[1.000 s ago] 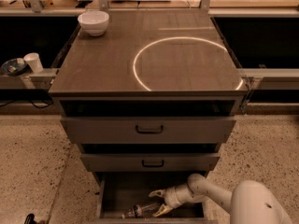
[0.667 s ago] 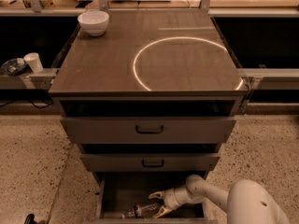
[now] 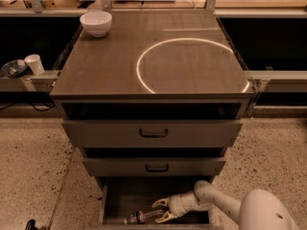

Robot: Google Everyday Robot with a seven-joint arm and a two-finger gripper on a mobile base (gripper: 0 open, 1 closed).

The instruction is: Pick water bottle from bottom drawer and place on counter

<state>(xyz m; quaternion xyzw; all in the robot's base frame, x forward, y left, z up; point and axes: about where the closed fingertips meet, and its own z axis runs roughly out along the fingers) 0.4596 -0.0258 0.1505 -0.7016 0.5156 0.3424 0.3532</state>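
Note:
The water bottle (image 3: pixel 143 217) lies on its side on the dark floor of the open bottom drawer (image 3: pixel 128 198), near the drawer's front. My gripper (image 3: pixel 159 211) is down inside the drawer, just right of the bottle, with its two pale fingers spread open around the bottle's right end. I cannot tell whether they touch it. The white arm reaches in from the lower right. The counter (image 3: pixel 110 61) above is a dark wood-grain top with a bright white ring mark (image 3: pixel 192 66).
A white bowl (image 3: pixel 96 23) stands at the counter's far left corner. Two wider drawers with black handles (image 3: pixel 153 133) are partly pulled out above the bottom drawer. A small white paper cup (image 3: pixel 34 63) sits on a ledge to the left. Speckled floor lies on both sides.
My gripper has shifted slightly left toward the bottle inside the drawer. The bottle has not moved.

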